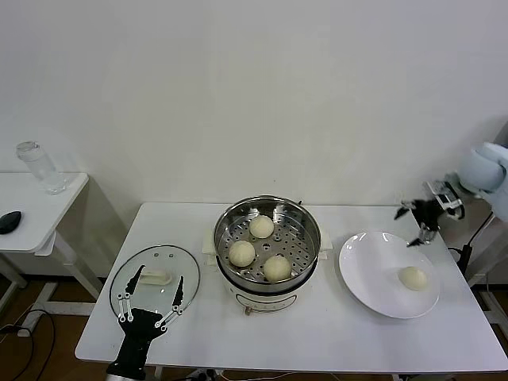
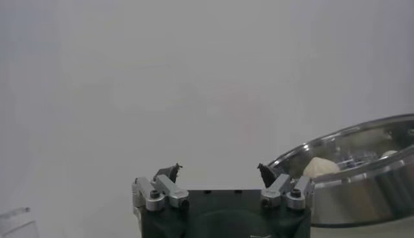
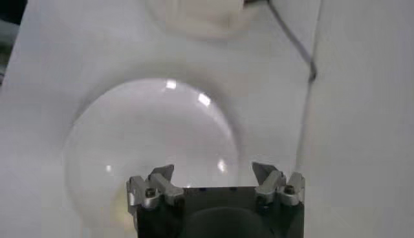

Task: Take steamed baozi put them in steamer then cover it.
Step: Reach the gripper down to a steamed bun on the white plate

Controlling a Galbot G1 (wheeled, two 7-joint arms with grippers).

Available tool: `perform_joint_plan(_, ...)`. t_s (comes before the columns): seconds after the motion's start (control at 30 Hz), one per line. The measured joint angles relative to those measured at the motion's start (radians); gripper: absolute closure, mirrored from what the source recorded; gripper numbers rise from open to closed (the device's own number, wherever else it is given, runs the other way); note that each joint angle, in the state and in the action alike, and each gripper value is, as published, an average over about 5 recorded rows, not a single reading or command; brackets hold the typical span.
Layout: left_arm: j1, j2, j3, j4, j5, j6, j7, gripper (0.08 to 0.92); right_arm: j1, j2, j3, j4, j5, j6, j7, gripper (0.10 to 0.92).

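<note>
Room: a plain white wall (image 1: pixel 254 95) is seen behind the steamer. A second, smaller white side table (image 1: pixel 40 208) stands well to the left of the steamer, carrying a clear glass (image 1: pixel 40 167) and a dark rounded object (image 1: pixel 9 221).

Surface (image 1: pixel 317 333): a white rectangular top, on which the steamer is placed near the middle.

Steamer (image 1: pixel 267 246): a shiny steel pot with a perforated tray, on a white base, uncovered. In the left wrist view only part of its steel rim (image 2: pixel 362 168) is shown, with a pale bun visible over the edge; in the right wrist view only a pale piece of its base is seen.

Plate (image 1: pixel 389 274): flat and white, just right of the steamer. It fills part of the right wrist view (image 3: pixel 149 149), where its glossy face is shown from above.

Glass lid (image 1: pixel 155 279): laid flat on the surface left of the steamer, white handle upward. It is shown by the head view only.

Steamed baozi: three (image 1: pixel 261 227) are lying on the steamer's tray; a fourth is resting on the plate, right of the steamer.

Left hand (image 1: pixel 149 302): held over the near edge of the lid, left of the steamer, fingers spread and released, nothing grasped.

Right hand (image 1: pixel 419 216): raised above the far rim of the plate, right of the steamer, fingers spread wide, nothing grasped.
</note>
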Motion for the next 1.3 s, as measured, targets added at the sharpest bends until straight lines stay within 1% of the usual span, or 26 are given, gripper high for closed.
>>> perform_joint_plan(0.43,0.005,-0.007,-0.01,-0.002,0.0,0.001,-0.001,0.177,-0.208,0.017,0.112,-0.103,-0.07,-0.023,0.041,0.203)
perform_joint_plan(1.0,0.003,-0.006,-0.022,0.003,0.0,0.008,-0.006,0.177,-0.292,0.08,0.169,-0.19,-0.113,-0.034,0.065,0.206)
perform_joint_plan(1.1,0.003,-0.008,-0.022,0.007,0.0,0.008,-0.007,0.177,-0.297,0.087,0.175,-0.198,-0.119,-0.034,0.067,0.233)
perform_joint_plan(1.3,0.003,-0.01,-0.018,0.009,0.0,0.01,-0.008,0.177,-0.3,0.098,0.184,-0.209,-0.127,-0.034,0.068,0.335)
